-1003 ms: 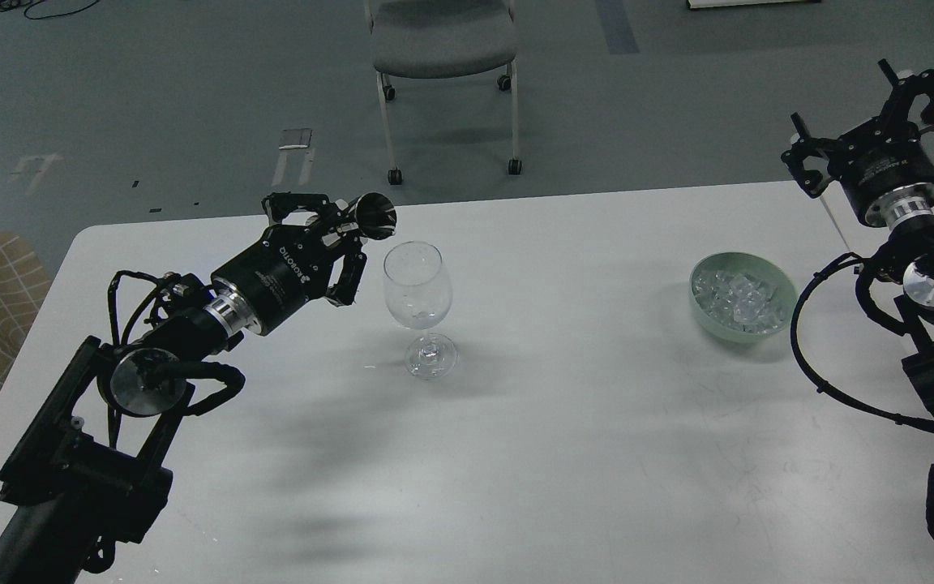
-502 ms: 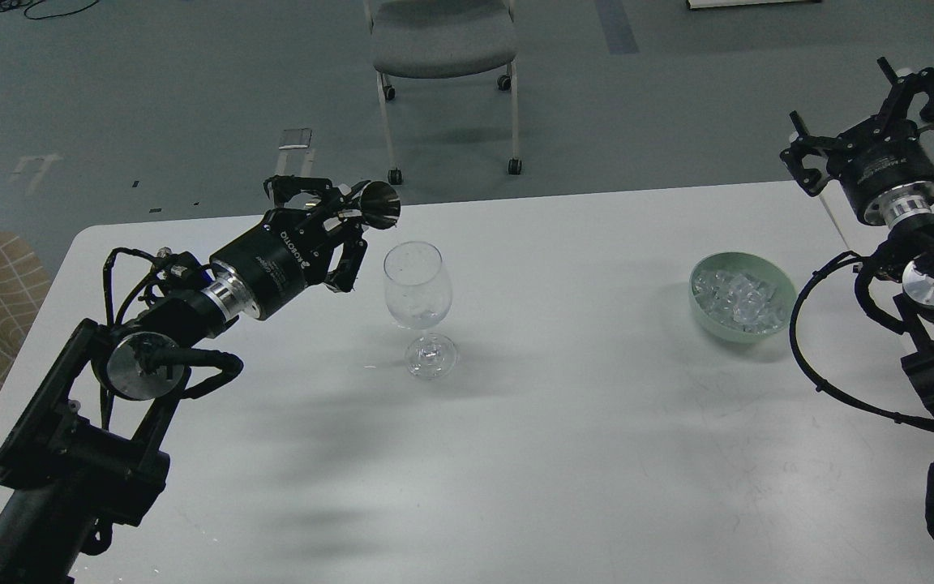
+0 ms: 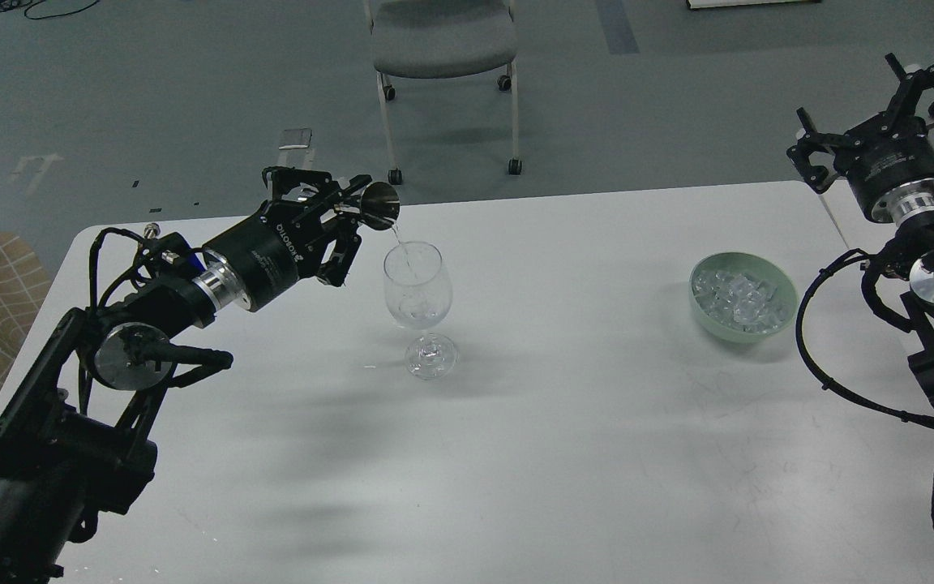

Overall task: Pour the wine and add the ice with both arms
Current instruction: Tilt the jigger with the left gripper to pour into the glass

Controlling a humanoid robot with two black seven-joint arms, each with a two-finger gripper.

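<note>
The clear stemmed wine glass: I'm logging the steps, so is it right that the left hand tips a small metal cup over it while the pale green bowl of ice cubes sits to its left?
Not quite. In the head view the pale green bowl of ice cubes sits to the right of the clear stemmed wine glass, not its left. The rest holds: the left hand tips a small metal cup over the glass.

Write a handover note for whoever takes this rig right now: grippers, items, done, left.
Left gripper: shut on a small shiny metal cup, tipped over the clear stemmed wine glass; a thin stream of clear wine is falling in.
Right gripper: open, empty, raised behind the pale green bowl.
Ice cubes: all in that bowl.
Done: pour under way.
Left: finish the pour, add ice to the glass.
</note>
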